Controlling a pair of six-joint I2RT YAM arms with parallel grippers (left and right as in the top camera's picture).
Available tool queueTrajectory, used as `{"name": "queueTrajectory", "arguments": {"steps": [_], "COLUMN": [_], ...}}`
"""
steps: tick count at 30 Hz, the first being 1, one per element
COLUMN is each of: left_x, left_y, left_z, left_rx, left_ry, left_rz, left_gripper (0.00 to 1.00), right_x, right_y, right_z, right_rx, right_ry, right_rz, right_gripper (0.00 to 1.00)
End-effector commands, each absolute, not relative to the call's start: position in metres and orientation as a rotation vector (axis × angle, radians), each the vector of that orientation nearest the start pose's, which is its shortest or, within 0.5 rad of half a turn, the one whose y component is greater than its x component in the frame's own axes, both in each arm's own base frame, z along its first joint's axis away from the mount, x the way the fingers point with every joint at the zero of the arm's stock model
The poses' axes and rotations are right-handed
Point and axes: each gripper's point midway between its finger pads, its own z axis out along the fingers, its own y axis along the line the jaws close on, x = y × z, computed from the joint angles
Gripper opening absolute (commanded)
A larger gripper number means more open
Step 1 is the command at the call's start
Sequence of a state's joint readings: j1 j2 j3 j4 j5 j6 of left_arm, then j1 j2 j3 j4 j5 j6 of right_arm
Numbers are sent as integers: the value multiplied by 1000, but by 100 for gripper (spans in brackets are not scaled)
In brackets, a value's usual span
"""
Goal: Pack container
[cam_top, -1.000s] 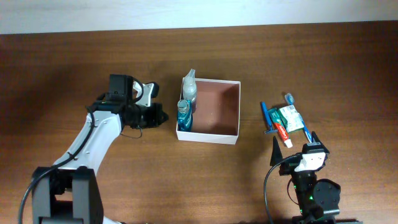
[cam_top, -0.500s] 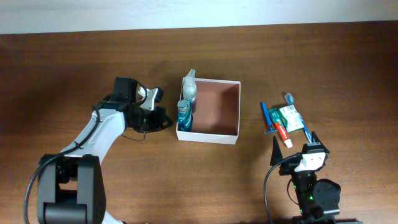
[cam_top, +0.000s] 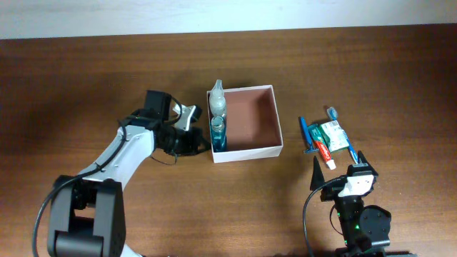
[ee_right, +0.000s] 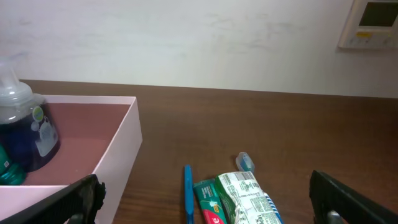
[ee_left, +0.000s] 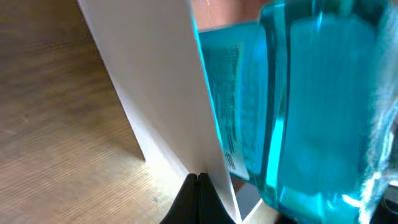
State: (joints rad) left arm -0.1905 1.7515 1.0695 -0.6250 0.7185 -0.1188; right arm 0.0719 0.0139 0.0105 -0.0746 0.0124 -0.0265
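1. The container (cam_top: pixel 246 152), a square shallow open-top box with thin white walls and a reddish-brown floor, sits mid-table at a slight skew.
2. A teal mouthwash bottle (cam_top: pixel 218 133) and a clear plastic spray bottle (cam_top: pixel 217 103) stand inside it against the left wall.
3. The left gripper (cam_top: pixel 194 140) is at the outside of that wall. In the wrist view its fingertips are pressed together with nothing visible between them.
4. The right gripper (cam_top: pixel 338 167) is spread wide and empty, parked near the table's front edge.
5. Loose items lie right of the box: a red-and-white toothpaste tube (cam_top: pixel 323 151), a blue toothbrush (cam_top: pixel 343 135) and a green-and-white packet (cam_top: pixel 333 131).
6. Step, as I read it: the left arm is squaring up the box, and packing is partway done.
7. Next: the right arm drops onto one flat item. That needs a low, narrow pinch and then a short carry left over the wall.
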Motion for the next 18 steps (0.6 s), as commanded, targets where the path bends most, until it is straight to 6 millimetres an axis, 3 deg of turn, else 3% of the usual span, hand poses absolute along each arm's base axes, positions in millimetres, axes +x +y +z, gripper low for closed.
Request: {"name": "queueTrajectory", "arguments": {"steps": [1,4,15,18], "left_x": [312,315,336,346], "left_y": [-182,-176,-122,-87], "left_z": [67,63,47,34], "left_rx": [266,251,67,-28], "left_ry": [2801,2816,2856,2888], "left_rz": [-1149,-1090,-840,-586], "left_gripper": [0,0,0,0], "right_x": [245,245,245,245], "right_y": [17,17,17,17], "right_z": [155,155,155,155], "right_rx": [-74,-74,-74,-74], "right_ry": [1650,1650,1650,1650], "right_rz": [33,33,33,33], "right_gripper": [98,98,98,98]}}
